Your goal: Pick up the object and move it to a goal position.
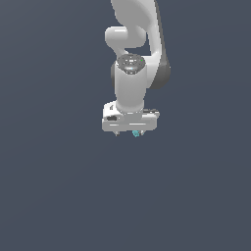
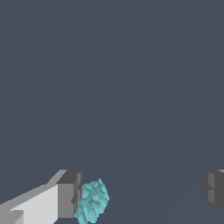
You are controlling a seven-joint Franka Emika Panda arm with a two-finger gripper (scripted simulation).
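Two fingers stand wide apart, gripping nothing; the teal object sits just beside one pad, between them.

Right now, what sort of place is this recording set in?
Most likely a bare simulated workspace, not a real room: a flat, featureless grey ground, a cleanly rendered white gripper hanging open, and a small teal object beside one finger.

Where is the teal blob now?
The teal blob lies between the open gripper fingers, right beside one finger; in the exterior view it peeks beneath the gripper.
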